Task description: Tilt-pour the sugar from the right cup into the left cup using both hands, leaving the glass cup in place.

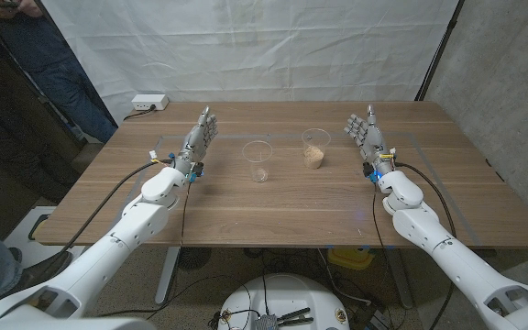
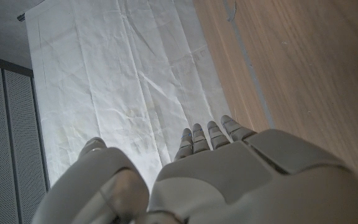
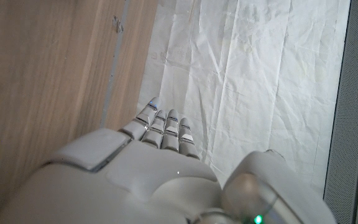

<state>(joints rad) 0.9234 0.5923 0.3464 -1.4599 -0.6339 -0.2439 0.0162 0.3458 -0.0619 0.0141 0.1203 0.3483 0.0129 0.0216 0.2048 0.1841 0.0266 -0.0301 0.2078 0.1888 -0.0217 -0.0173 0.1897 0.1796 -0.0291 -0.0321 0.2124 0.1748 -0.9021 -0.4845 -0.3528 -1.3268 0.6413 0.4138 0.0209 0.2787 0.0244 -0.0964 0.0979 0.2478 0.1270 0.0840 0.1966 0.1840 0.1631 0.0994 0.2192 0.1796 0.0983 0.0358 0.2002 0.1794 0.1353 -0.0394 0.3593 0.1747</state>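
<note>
Right cup (image 1: pixel 315 148): clear plastic, upright near the middle of the wooden table (image 1: pixel 273 197), lower part filled with tan sugar (image 1: pixel 315 159).
Left cup (image 1: pixel 258 160): clear, upright, just left of the sugar cup and apart from it; no contents visible.
Left hand (image 1: pixel 200 138): beyond the left cup's outer side, fingers extended and apart, holding nothing, clear of the cup.
Right hand (image 1: pixel 365 135): to the right of the sugar cup, fingers extended, holding nothing, not touching the cup.
White backdrop sheet (image 1: pixel 246 46): behind the table.
White power strip (image 1: pixel 148 102): at the far left corner.
</note>
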